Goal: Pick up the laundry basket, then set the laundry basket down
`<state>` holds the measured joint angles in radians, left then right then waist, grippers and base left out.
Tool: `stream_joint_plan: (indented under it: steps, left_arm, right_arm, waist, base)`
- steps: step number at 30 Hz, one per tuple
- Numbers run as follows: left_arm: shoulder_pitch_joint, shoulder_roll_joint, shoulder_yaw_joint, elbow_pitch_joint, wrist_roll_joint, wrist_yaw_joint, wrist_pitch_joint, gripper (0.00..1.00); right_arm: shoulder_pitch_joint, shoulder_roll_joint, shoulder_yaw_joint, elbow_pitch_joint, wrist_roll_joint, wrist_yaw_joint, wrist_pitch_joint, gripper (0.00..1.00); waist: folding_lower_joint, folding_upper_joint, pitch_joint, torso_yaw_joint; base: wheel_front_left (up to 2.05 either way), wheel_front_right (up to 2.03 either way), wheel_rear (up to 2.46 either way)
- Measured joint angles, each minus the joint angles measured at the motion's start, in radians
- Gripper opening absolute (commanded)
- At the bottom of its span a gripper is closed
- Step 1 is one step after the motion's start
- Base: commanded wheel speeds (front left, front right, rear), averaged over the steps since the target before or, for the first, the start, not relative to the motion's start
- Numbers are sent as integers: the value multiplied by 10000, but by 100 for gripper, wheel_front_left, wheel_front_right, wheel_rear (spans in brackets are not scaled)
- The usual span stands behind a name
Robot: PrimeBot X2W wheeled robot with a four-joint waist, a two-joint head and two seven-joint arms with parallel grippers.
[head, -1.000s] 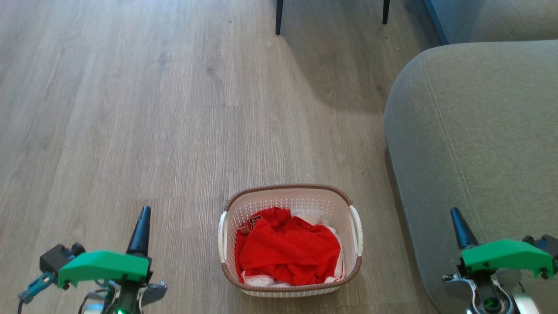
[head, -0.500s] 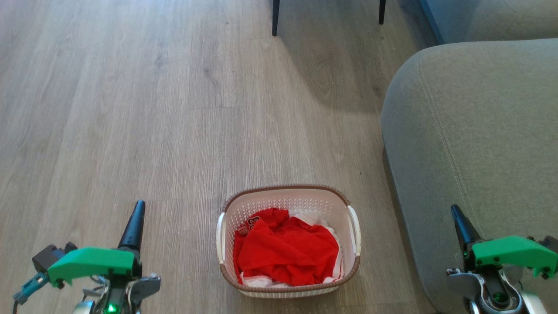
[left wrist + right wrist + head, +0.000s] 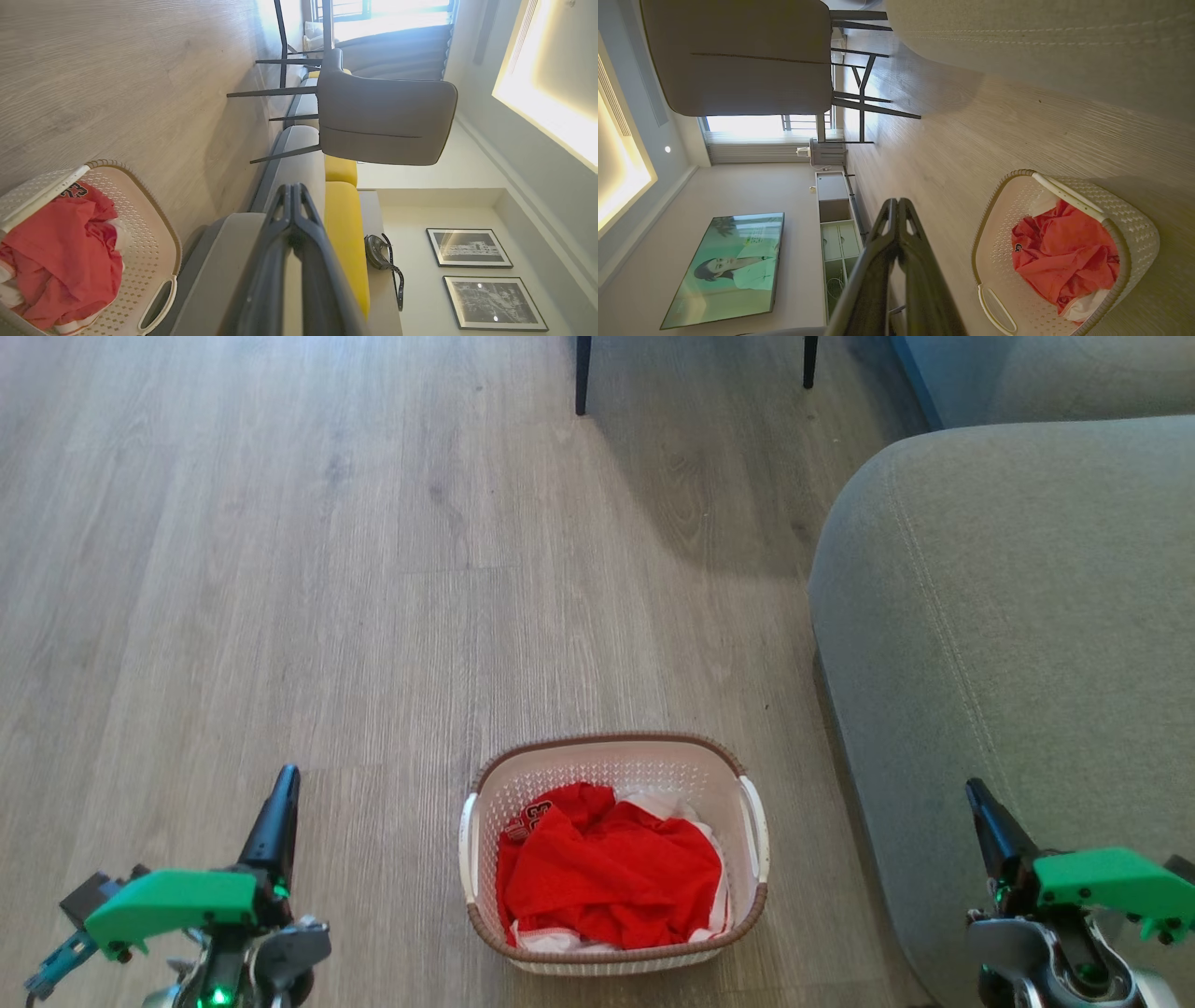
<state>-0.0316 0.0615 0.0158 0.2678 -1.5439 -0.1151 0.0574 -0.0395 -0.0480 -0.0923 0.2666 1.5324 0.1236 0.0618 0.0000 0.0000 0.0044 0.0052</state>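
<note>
We see the laundry basket as smooth white perforated plastic, its 2 handles slightly glossy, its rim a brown woven-look band. The clothes in it are soft, crumpled red-and-white cloth. The floor looks like matt wood-grain planks; the sofa wears coarse grey woven fabric.

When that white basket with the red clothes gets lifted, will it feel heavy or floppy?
Probably light: the laundry basket is perforated plastic holding a few clothes. Its moulded rim looks fairly stiff. Lifted by one side handle alone it would likely tilt; both handles seem steadier.
</note>
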Motion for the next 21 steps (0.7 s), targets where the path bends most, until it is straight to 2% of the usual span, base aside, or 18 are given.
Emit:
stream_joint_plan:
  steps: [10, 21]
  left_arm:
    - [-174, -4, 272, 58, -884, -86, 219, 0]
    - [-174, -8, 290, 59, -884, -86, 222, 0]
  right_arm:
    - [-74, -8, -98, 88, 913, 0, 247, 0]
    - [-208, -10, -138, 90, 924, 0, 251, 0]
  waist:
    - [0, 0, -13, -53]
    - [0, 0, -13, -53]
  base:
    - [0, 0, 0]
    - [0, 0, 0]
